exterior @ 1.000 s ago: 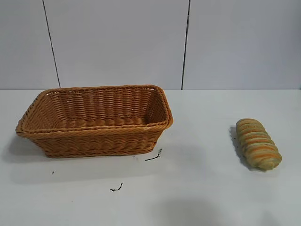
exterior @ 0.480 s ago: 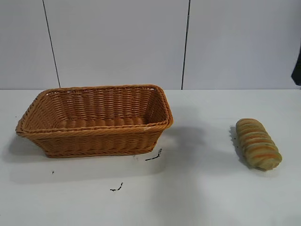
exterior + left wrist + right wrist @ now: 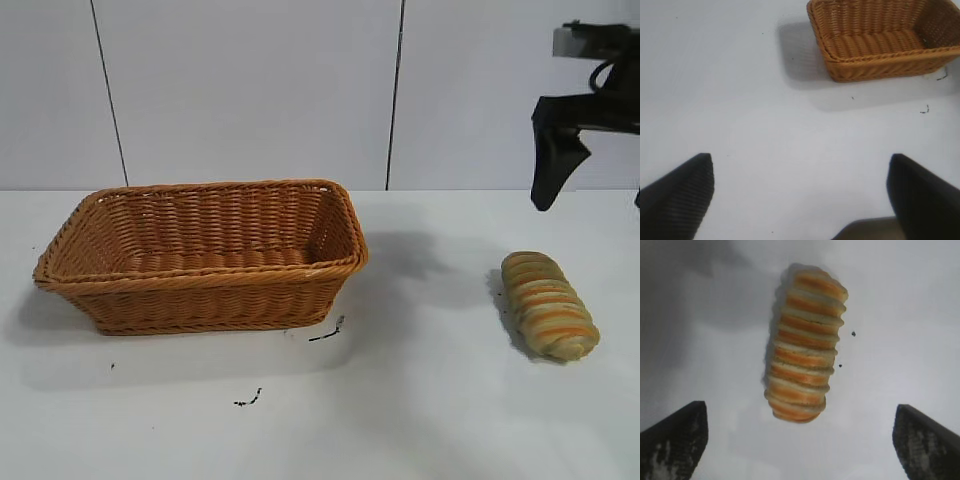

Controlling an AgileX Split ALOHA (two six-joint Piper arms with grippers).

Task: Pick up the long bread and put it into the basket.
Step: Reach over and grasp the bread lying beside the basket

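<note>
While both arms are up off the work surface, the scene reads as follows.

Tabletop (image 3: pixel 440 400): plain white and matte, carrying soft grey shadows beside the basket and to the left of the loaf.
Wall (image 3: pixel 250 90): pale grey panels behind the tabletop, split by two thin dark vertical seams.
Marks (image 3: pixel 325 335): a few small black scuffs on the tabletop just in front of the basket's right front corner, and another (image 3: pixel 248 400) nearer the camera; two tiny dark specks (image 3: pixel 853 333) lie just beside the loaf in the right wrist view.
Basket (image 3: pixel 200 290): orange-brown wicker, rectangular with flaring sides, standing upright at the left half of the tabletop; its inside holds nothing.
Long bread (image 3: pixel 548 305): lying flat on the tabletop at the right, well apart from the basket, long axis running front to back with a slight slant; nothing touches it.
Right hand (image 3: pixel 590 170): in the air at the upper right, above and behind the loaf; fingers (image 3: pixel 675 440) spread wide, with the loaf between and beyond them.
Left hand (image 3: pixel 800 200): over bare tabletop, fingers (image 3: pixel 680 190) spread wide, the basket (image 3: pixel 880 65) well beyond them.
Obstacles: bare tabletop lies between loaf and basket.
</note>
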